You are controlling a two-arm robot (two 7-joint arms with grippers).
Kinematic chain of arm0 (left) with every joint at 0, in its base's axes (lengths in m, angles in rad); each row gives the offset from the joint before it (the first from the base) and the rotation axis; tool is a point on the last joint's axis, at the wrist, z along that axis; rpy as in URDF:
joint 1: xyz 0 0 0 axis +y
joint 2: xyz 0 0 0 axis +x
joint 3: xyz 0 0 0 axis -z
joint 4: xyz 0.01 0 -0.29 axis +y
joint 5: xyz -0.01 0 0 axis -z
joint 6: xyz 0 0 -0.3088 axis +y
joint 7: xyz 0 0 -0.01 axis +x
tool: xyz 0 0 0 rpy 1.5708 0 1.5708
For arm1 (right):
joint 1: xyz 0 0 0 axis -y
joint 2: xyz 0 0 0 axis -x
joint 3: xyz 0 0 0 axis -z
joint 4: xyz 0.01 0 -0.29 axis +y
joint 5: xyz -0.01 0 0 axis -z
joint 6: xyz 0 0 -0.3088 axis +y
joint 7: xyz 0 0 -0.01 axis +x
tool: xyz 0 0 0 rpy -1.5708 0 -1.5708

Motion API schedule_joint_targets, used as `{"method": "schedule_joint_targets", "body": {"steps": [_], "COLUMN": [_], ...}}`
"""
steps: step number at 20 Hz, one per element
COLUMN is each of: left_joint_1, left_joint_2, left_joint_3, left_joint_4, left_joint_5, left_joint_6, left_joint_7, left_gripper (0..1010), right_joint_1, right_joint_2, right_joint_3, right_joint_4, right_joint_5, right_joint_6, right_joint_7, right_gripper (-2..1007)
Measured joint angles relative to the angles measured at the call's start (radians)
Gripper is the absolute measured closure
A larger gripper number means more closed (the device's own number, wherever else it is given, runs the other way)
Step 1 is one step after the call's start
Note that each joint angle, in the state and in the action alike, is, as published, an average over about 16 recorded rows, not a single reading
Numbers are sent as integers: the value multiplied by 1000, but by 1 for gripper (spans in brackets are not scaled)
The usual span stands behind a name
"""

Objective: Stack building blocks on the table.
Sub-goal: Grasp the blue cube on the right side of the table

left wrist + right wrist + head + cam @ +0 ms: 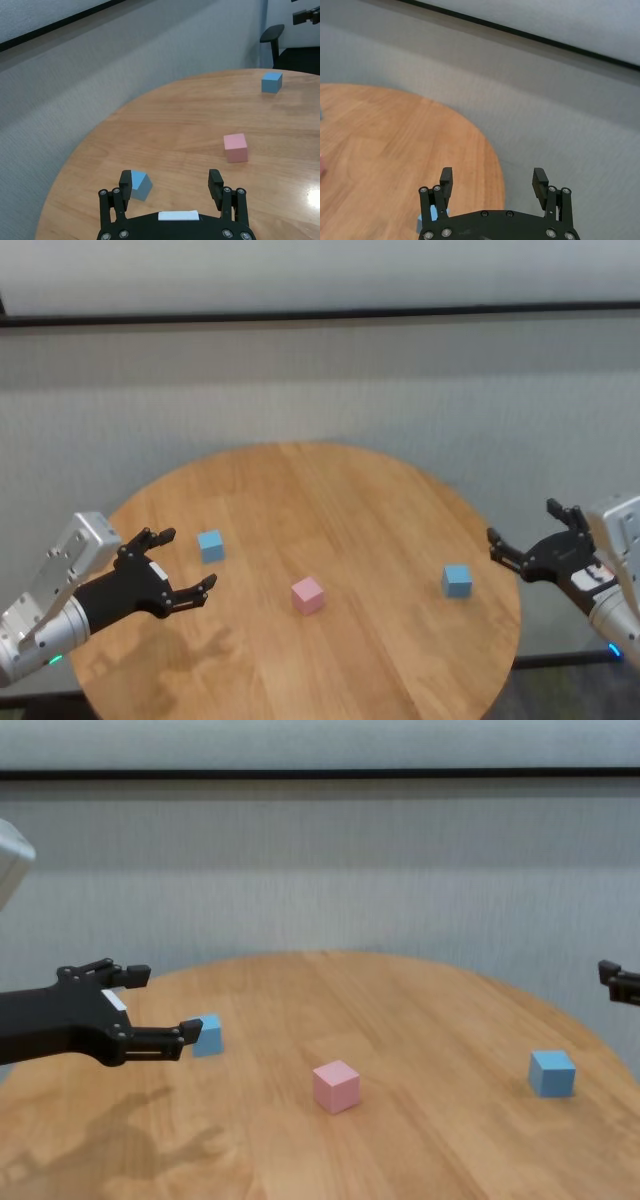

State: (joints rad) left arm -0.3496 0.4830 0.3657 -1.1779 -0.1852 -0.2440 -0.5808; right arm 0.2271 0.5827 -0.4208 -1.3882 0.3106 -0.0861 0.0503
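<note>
Three building blocks lie apart on the round wooden table (pixel 330 490). A light blue block (pixel 210 545) sits at the left, a pale pink block (pixel 307 594) in the middle, and another light blue block (pixel 456 580) at the right. My left gripper (pixel 187 560) hovers open just short of the left blue block (pixel 140 184), which lies close by one fingertip in the left wrist view. My right gripper (pixel 523 522) stands open over the table's right edge, a little beyond the right blue block (pixel 552 1072). Neither holds anything.
A grey wall runs behind the table. The table's round edge (pixel 495 165) passes under the right gripper (pixel 493 177). A dark chair (pixel 272 35) stands off the far side in the left wrist view.
</note>
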Motion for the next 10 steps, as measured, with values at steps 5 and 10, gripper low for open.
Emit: {"method": "schedule_joint_targets", "body": {"steps": [5,10], "left_joint_1": [-2,-3], "left_joint_2": [-2,-3], "left_joint_3": [0,0], "left_joint_4": [1,2], "left_joint_5": [0,1], "left_joint_6": [0,0], "left_joint_7": [2,3], "left_gripper": [8,8], "right_joint_1": [14,21], "right_joint_2": [-23,-48], "right_joint_3": [19,24], "right_joint_4": [18,36], "right_joint_5": [44,74], "right_joint_6": [35,71], "right_joint_7": [49,87], "right_gripper": [0,1]}}
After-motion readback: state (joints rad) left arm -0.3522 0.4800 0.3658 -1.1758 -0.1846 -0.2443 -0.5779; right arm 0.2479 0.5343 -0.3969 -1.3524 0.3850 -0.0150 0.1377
